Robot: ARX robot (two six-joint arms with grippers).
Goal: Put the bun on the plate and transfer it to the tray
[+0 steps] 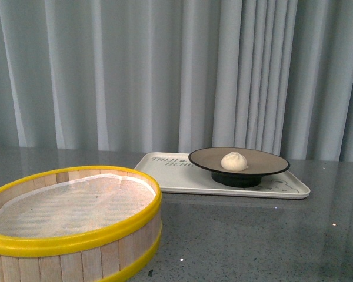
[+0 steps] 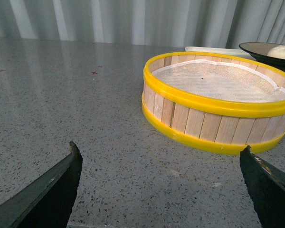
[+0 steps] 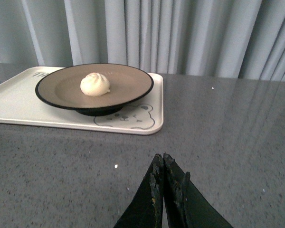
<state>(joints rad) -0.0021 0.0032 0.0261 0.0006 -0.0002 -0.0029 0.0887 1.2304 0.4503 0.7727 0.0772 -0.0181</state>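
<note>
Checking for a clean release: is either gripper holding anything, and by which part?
Nothing is held. The left gripper is open over bare table; the right gripper is shut on nothing. The small white pleated bun sits untouched.

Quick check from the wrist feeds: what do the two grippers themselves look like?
Both are black. The left gripper shows two broad, tapering, pointed fingers with a faint greenish sheen. The right gripper shows slim matte wedges narrowing to points. No cables or markings are visible.
</note>
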